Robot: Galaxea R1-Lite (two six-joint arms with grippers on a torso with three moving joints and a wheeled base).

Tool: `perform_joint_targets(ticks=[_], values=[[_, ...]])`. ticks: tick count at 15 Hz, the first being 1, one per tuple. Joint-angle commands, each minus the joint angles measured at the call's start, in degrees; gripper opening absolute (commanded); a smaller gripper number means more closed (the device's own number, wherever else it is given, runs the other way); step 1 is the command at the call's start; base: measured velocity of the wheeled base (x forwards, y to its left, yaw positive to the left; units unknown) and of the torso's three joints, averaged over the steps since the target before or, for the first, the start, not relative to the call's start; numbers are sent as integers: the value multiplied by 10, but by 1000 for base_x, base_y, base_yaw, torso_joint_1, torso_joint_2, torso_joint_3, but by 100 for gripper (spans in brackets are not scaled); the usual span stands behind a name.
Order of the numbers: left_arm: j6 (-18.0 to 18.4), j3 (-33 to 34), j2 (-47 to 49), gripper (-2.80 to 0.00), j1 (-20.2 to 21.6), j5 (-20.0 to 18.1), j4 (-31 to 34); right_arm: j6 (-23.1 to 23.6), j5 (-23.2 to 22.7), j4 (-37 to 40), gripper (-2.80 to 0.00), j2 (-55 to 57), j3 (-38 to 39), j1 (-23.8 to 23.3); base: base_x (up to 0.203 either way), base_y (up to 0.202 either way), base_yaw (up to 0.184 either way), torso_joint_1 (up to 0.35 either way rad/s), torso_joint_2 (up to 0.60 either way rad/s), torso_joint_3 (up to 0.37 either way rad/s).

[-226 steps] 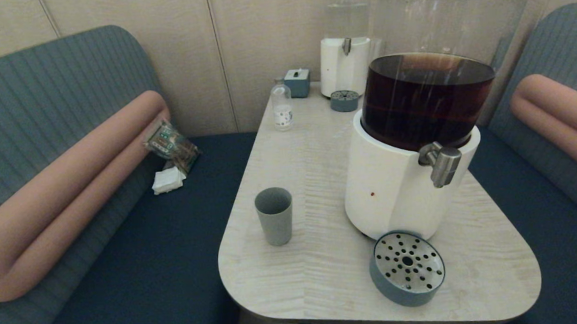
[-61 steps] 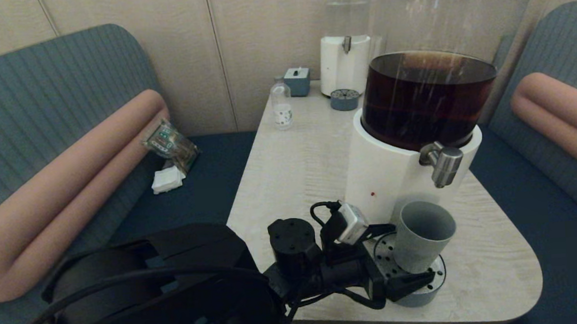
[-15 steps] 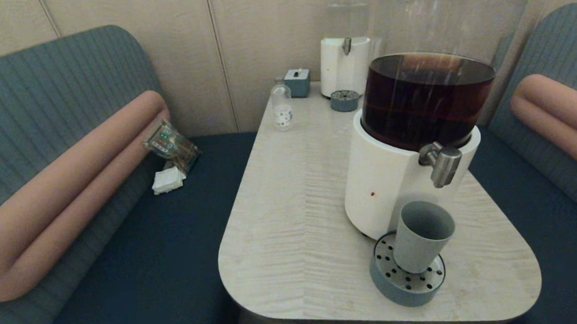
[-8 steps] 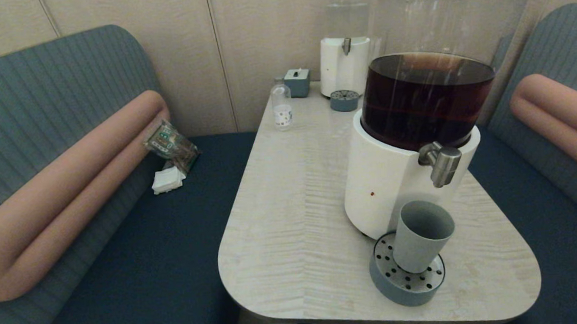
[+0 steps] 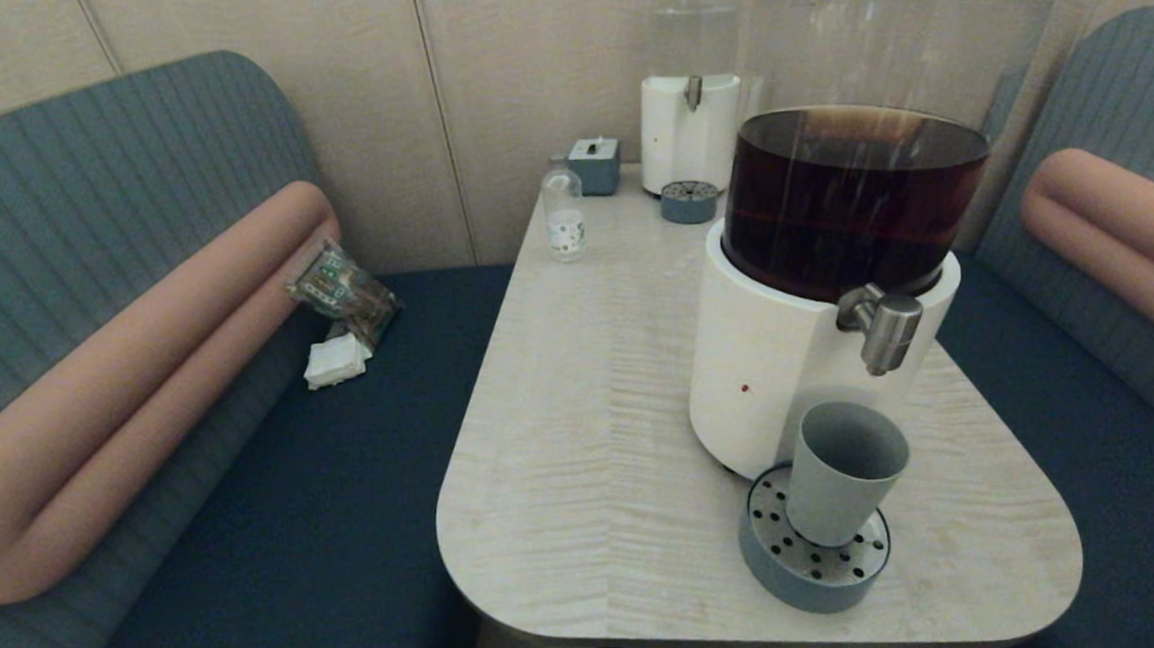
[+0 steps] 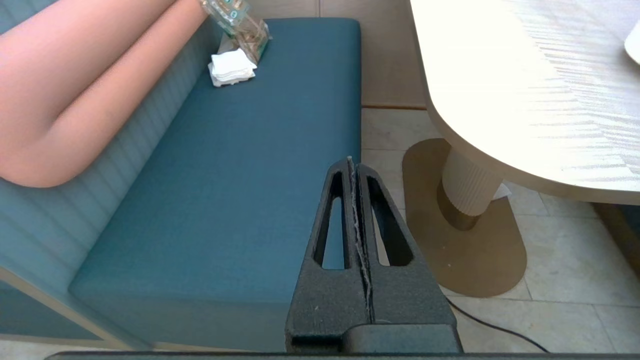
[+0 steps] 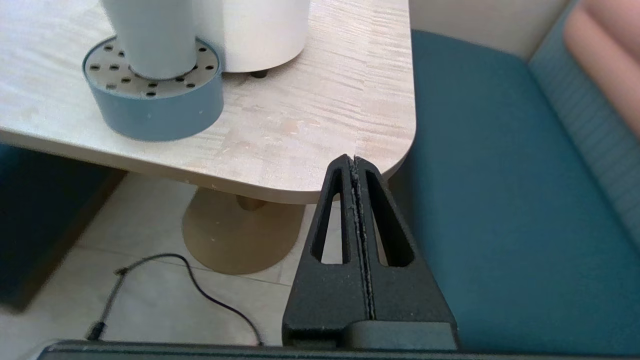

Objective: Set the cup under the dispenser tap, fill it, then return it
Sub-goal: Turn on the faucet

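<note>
The cup (image 5: pixel 843 471) stands upright on the round perforated drip tray (image 5: pixel 816 560) near the front edge of the bench (image 5: pixel 584 444), toward its front right corner. It sits directly below the dispenser tap (image 5: pixel 883 323), which juts from the white base of the large dispenser (image 5: pixel 815 279) holding dark brown liquid. The cup's inside looks plain grey with no liquid visible, and nothing touches it but the tray.

Neither arm shows in the head view. The left hand (image 6: pixel 354 167) is held level in front of the bench, pointing forward off its left edge, toward the blue seat cushion (image 6: pixel 240 175), its fingers pressed together and holding nothing. The right hand (image 7: pixel 353 162) is held level, pointing forward, in front of the front right corner of the bench, beside the right-hand seat, its fingers likewise pressed together and empty; the tray and the lower part of the cup (image 7: pixel 150 35) appear in its view.

Toward the back edge of the bench stand a smaller dispenser (image 5: pixel 691 87) with clear liquid, a small clear bottle (image 5: pixel 562 212) and a small blue box (image 5: pixel 594 166).
</note>
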State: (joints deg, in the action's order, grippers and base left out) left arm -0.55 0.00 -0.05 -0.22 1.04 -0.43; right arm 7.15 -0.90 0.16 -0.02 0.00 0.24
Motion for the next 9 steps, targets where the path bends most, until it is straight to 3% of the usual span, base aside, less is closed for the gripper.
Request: perform_joint_targets(ticks=[1, 9], values=[[0, 0, 1, -280, 0, 0, 0, 9, -2, -2, -280, -1, 1, 0, 0, 0, 0, 0, 0, 0], [0, 0, 0, -280, 0, 0, 0, 18, -7, -8, -280, -2, -2, 0, 0, 0, 0, 0, 0, 0]])
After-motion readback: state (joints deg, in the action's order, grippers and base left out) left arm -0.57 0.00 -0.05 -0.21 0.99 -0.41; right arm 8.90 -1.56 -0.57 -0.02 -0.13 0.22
